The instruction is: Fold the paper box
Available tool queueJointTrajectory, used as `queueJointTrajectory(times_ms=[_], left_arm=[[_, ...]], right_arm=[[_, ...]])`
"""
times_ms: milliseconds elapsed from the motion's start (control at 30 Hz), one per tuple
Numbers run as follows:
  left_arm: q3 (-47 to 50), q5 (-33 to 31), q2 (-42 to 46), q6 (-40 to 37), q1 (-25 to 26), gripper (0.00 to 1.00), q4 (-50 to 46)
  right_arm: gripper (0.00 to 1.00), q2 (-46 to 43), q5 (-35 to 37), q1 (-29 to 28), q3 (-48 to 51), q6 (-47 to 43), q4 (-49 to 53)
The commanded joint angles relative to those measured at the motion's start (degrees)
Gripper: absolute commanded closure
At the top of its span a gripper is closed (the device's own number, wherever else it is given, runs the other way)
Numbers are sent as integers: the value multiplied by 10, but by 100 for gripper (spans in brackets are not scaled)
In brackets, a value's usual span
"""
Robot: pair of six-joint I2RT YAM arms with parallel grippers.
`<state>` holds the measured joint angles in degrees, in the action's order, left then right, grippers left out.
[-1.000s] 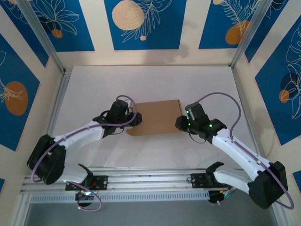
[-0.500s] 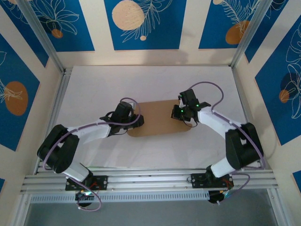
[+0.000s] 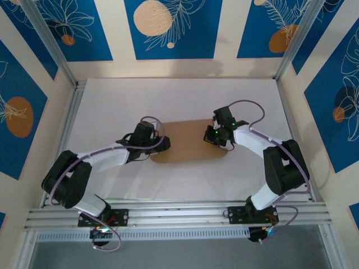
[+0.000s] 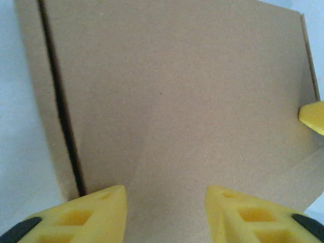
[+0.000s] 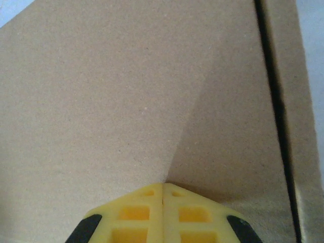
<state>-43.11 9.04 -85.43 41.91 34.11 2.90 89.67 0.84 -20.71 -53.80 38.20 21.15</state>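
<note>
Top external view: plain brown cardboard paper box (image 3: 188, 141) lies flat mid white desk (image 3: 112, 106). Left gripper (image 3: 164, 144), half-open and empty, sits at its left edge. Right gripper (image 3: 212, 138), closed on nothing, presses the right panel. Best to press evenly along the crease.

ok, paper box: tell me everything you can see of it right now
The paper box is plain matte brown cardboard, a shallow rectangle lying flat in the middle of the white table, broad top panel up, near corners rounded. A dark slit runs parallel to one edge, setting off a narrow strip. The left gripper, open, sits over its left end, contact unclear; the right gripper, shut, has its tips down on the right end, apparently pressing. No print visible.
</note>
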Motion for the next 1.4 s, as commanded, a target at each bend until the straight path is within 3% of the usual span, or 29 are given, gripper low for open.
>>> queueJointTrajectory(times_ms=[0,200,333,467,600,733,800,900,1133,1367], left_arm=[[-9,19,27,11,-26,52,-40],[-58,5,38,-19,-65,52,-101],[-66,-27,27,-45,-91,50,-117],[-76,-5,-17,-68,-99,46,-107],[-69,18,-49,-73,-100,42,-69],[-56,50,-81,-67,-105,42,-17],[-43,75,-105,-55,-111,43,24],[-33,108,-137,-41,-129,48,62],[-7,119,-156,-34,-152,55,67],[27,153,-173,0,-185,64,107]], right_arm=[[97,-68,-32,3,11,1,40],[81,-110,26,12,-21,-16,56],[57,-106,57,35,-15,-7,36],[40,-88,39,72,-6,9,9],[32,-41,52,77,-32,-1,22],[31,-2,22,95,-41,-5,14],[32,5,-70,122,-26,-12,-39],[32,16,-150,156,-15,10,-90],[30,37,-150,181,-11,11,-70],[23,67,-205,182,46,34,-135]])
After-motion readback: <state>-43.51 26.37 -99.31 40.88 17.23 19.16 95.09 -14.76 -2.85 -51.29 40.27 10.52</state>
